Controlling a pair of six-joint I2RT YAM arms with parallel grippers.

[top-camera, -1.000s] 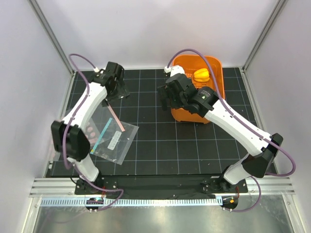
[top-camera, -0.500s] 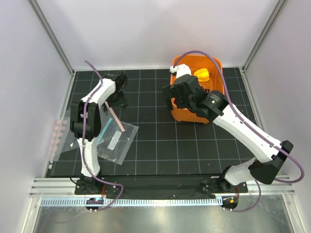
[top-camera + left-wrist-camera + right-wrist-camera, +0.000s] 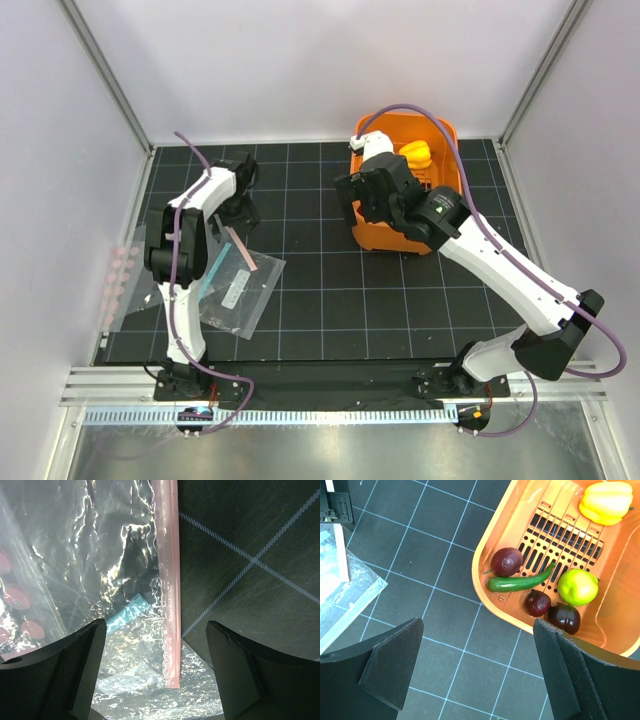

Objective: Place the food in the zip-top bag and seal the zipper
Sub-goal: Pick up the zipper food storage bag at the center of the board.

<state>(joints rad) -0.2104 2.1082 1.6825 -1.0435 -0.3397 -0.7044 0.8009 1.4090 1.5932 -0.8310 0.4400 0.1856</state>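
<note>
The clear, crinkled plastic zip-top bag (image 3: 100, 555) glints glossy; its pink plastic zipper strip (image 3: 168, 580) looks duller. The black gridded worktop (image 3: 250, 605) is matt. The orange plastic basket (image 3: 615, 605) shines; inside it, the yellow toy pepper (image 3: 606, 501) looks smooth.

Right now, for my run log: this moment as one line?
left tool open above zipper | right tool open near basket | food in basket | zip-top bag empty

Bright even light, soft shadows, white glare on crinkled zip-top bag (image 3: 120, 555)
</note>
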